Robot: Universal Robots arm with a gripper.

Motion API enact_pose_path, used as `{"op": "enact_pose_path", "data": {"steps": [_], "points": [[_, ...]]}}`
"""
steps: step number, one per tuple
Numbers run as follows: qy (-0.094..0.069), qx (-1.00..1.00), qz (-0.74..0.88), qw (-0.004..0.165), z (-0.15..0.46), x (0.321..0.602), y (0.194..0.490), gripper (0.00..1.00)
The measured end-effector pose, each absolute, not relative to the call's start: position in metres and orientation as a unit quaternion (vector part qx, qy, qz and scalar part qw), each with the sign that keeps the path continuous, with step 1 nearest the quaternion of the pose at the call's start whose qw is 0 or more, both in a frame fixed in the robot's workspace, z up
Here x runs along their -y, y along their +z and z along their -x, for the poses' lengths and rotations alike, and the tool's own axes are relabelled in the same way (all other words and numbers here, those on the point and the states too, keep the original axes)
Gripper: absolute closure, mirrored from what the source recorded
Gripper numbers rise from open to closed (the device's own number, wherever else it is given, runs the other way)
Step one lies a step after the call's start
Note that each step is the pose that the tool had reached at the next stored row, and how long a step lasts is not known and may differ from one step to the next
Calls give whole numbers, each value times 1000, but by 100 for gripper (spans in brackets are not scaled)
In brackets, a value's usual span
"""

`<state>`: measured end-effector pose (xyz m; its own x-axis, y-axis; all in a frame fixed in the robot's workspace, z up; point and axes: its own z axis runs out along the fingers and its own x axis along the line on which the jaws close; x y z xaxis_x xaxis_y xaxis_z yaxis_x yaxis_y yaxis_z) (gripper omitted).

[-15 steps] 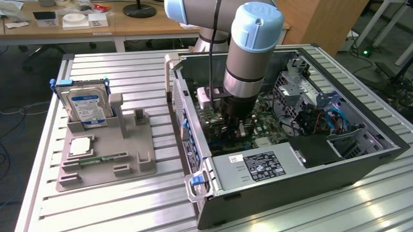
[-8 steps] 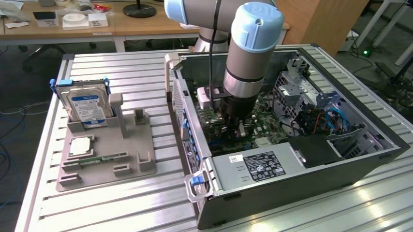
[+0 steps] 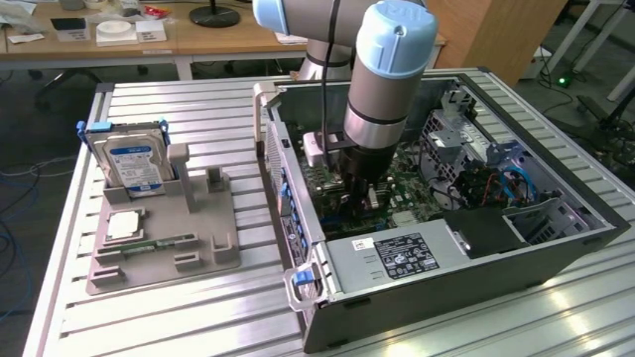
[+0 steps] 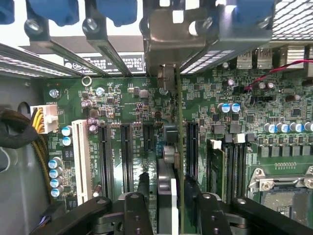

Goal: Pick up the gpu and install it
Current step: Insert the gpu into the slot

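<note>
The gpu stands edge-on in a motherboard slot, thin and dark. Its metal bracket sits against the case's rear slot openings. My gripper straddles the card from above and is closed on it. One fingertip and the other each press against the card's faces. In the exterior view the arm reaches straight down into the open computer case, with the gripper low over the board.
A grey holder tray at the exterior view's left carries a silver hard drive with a blue label, a processor chip and a memory stick. The power supply, drive cage and cables crowd the case.
</note>
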<state>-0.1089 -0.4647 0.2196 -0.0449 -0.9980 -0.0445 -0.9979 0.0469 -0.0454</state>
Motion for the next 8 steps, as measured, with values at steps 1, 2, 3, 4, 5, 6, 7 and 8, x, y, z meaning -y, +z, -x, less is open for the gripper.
{"op": "enact_pose_path", "data": {"steps": [1, 2, 3, 4, 5, 6, 7, 8], "points": [[-1, -723, 690, 32, 109, 465, 221, 58], [-1, -723, 690, 32, 109, 465, 224, 58], [-1, -723, 690, 32, 109, 465, 226, 58], [-1, -723, 690, 32, 109, 465, 229, 58], [-2, -723, 690, 32, 109, 465, 233, 58], [-2, -723, 690, 32, 109, 465, 236, 58], [-2, -723, 690, 33, 109, 465, 238, 58], [-2, -723, 690, 33, 109, 464, 241, 58]]}}
